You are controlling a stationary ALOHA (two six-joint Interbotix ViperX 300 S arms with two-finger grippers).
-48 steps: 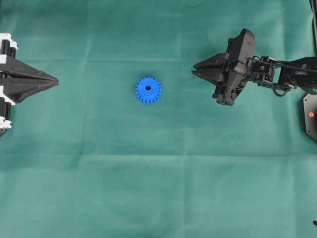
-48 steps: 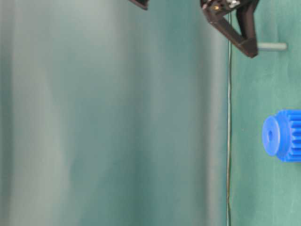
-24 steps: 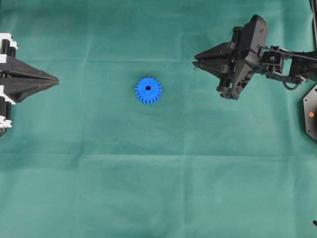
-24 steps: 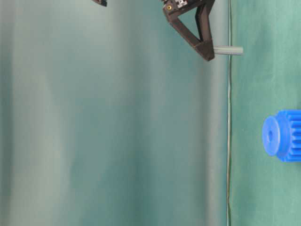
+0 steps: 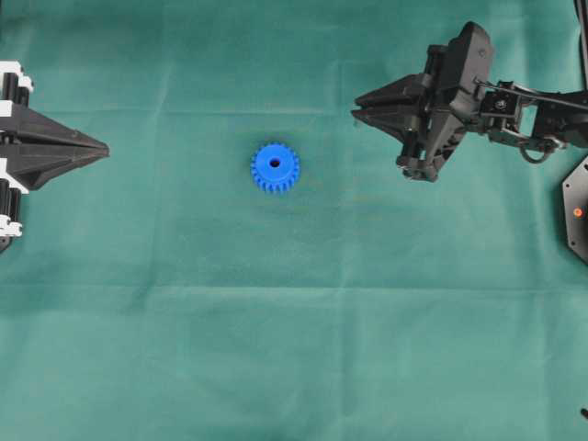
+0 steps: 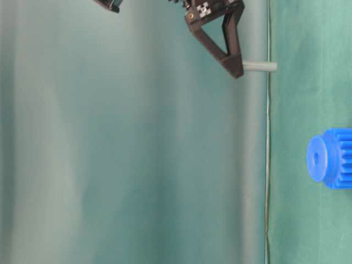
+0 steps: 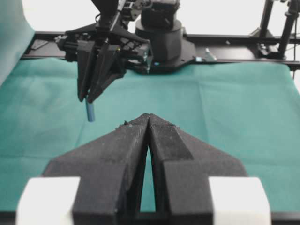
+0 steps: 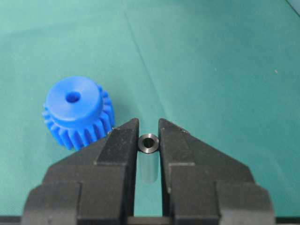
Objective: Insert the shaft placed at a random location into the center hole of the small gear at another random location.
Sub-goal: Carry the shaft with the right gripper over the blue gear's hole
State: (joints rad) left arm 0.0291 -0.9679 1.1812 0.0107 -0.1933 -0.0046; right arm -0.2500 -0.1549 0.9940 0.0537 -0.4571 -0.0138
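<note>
The small gear [image 5: 275, 167], bright blue, lies flat on the green cloth with its center hole [image 5: 275, 163] facing up. It also shows in the table-level view [image 6: 330, 158] and the right wrist view [image 8: 77, 112]. My right gripper [image 5: 356, 112] hangs above the cloth to the right of the gear, shut on the shaft [image 8: 149, 143]. The shaft [image 6: 258, 66] is a short grey pin that sticks out of the fingertips toward the cloth, clear of it. At the left edge my left gripper [image 5: 103, 147] rests shut and empty, its jaws pressed together [image 7: 148, 116].
A black base plate [image 5: 577, 216] with an orange dot sits at the right edge. The right arm's base and a black frame rail [image 7: 234, 42] stand beyond the right edge of the cloth.
My right gripper has lifted the shaft up off the cloth and drifted slightly toward the gear. The gear and the left gripper have not moved.
</note>
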